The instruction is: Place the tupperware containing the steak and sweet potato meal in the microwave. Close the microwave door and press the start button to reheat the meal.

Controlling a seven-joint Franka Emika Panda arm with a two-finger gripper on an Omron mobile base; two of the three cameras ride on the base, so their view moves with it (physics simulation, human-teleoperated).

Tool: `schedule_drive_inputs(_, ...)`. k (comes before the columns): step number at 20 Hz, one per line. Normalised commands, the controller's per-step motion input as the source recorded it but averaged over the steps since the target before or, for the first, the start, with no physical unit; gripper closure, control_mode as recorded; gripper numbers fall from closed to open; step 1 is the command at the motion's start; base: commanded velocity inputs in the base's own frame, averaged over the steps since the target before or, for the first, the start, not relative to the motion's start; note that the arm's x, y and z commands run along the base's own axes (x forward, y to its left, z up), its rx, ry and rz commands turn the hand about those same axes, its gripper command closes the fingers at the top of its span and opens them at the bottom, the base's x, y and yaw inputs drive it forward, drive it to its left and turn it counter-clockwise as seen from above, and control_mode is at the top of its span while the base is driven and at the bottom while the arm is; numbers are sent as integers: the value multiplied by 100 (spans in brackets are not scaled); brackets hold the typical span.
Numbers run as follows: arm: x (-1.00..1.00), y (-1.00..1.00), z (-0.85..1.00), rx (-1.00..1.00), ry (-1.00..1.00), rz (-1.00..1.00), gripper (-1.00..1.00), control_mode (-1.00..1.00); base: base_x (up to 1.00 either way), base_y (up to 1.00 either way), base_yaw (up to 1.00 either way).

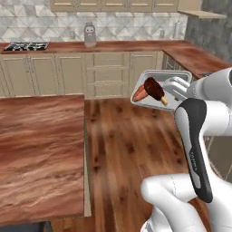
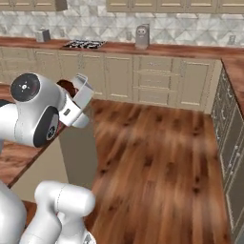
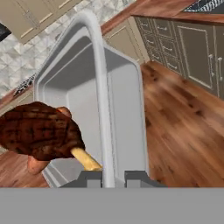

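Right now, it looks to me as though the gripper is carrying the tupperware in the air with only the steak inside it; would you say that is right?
Not quite. The gripper does hold the tupperware by its rim in the air, but the steak is not alone: the orange sweet potato lies beside it, as the left base view shows.

I see the tupperware [image 3: 118, 87] as smooth, matt grey-white plastic; the steak [image 3: 41, 131] looks rough and charred (cross-hatched), the floor [image 1: 131, 149] glossy grained wood, like the counter [image 1: 41, 149].
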Motion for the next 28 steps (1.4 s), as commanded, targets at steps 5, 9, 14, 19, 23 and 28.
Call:
schedule_drive_inputs(5, 0, 0, 0, 0, 0, 0, 100, 100, 100, -57, 52)
schedule_drive_inputs(9, 0, 0, 0, 0, 0, 0, 100, 100, 100, -74, 45)
schedule_drive_inputs(14, 0, 0, 0, 0, 0, 0, 100, 100, 88, -94, 28)
schedule_drive_inputs(19, 0, 0, 0, 0, 0, 0, 100, 100, 82, -100, 25)
schedule_drive_inputs(23, 0, 0, 0, 0, 0, 0, 100, 100, 92, -86, 29)
schedule_drive_inputs(28, 0, 0, 0, 0, 0, 0, 100, 100, 100, -63, 39)
